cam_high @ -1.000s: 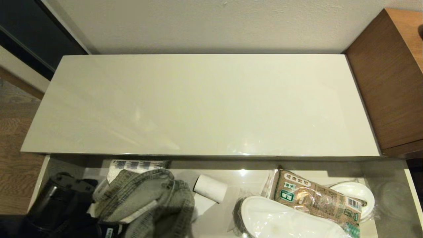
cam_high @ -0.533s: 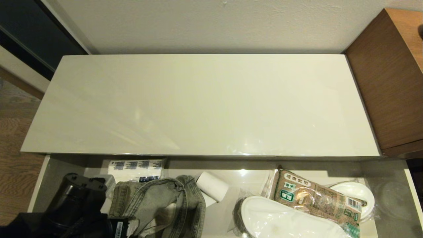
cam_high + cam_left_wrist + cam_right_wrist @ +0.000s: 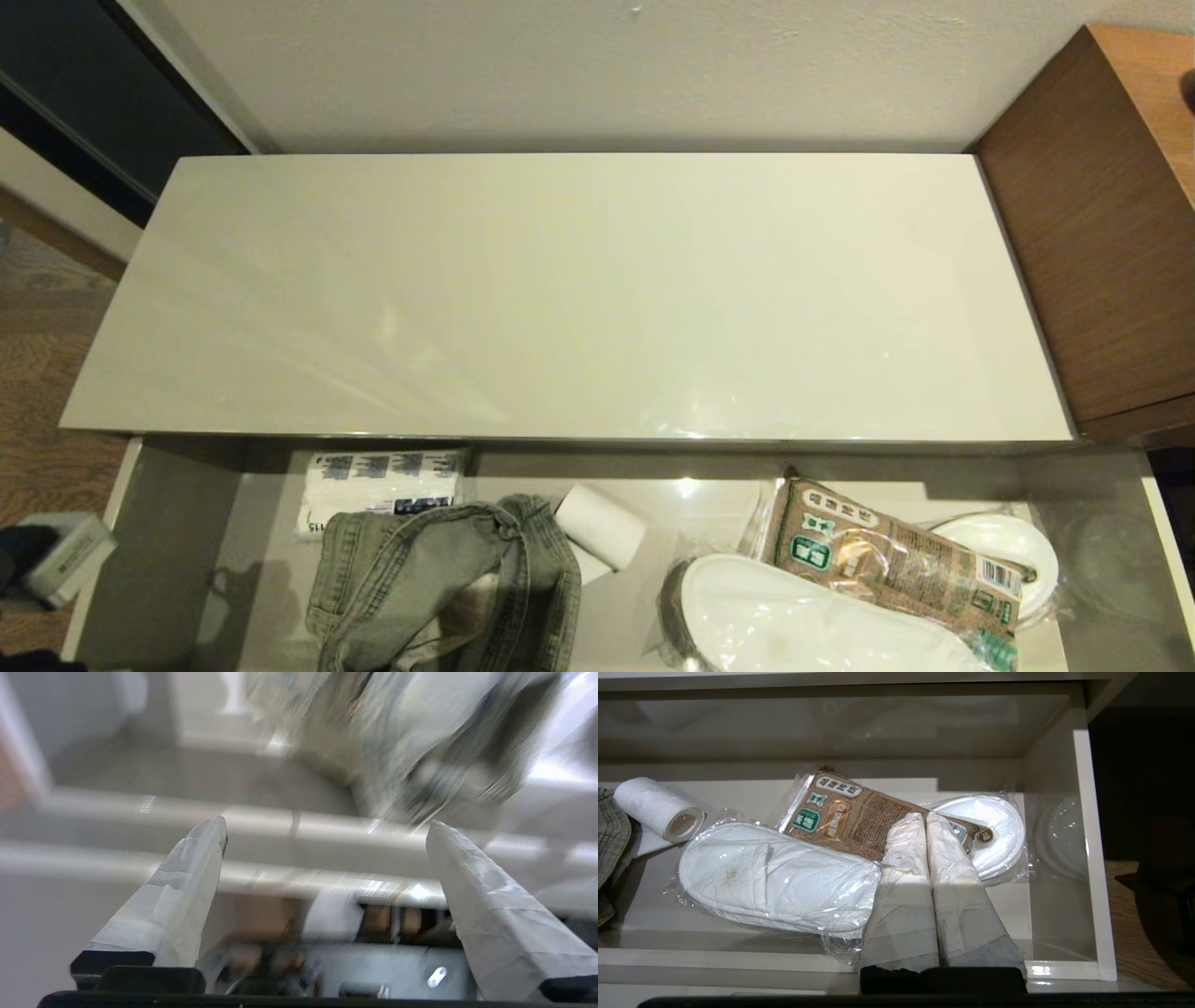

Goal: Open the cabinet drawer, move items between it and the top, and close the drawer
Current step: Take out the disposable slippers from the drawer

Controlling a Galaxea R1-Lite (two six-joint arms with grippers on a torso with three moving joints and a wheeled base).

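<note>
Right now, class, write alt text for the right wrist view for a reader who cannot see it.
The shut right tool hangs over an open drawer holding plastic-wrapped white slippers, a brown printed packet lying partly on them, and a white paper roll.

Grey-green denim garment (image 3: 448,583), white slippers (image 3: 812,625), brown green-labelled packet (image 3: 887,560).

Left wrist view streaks with motion blur beyond the sharp fingers (image 3: 187,891); the top (image 3: 579,299) shows soft glare; the cabinet drawer (image 3: 168,523) lies dim, shadowed.
</note>
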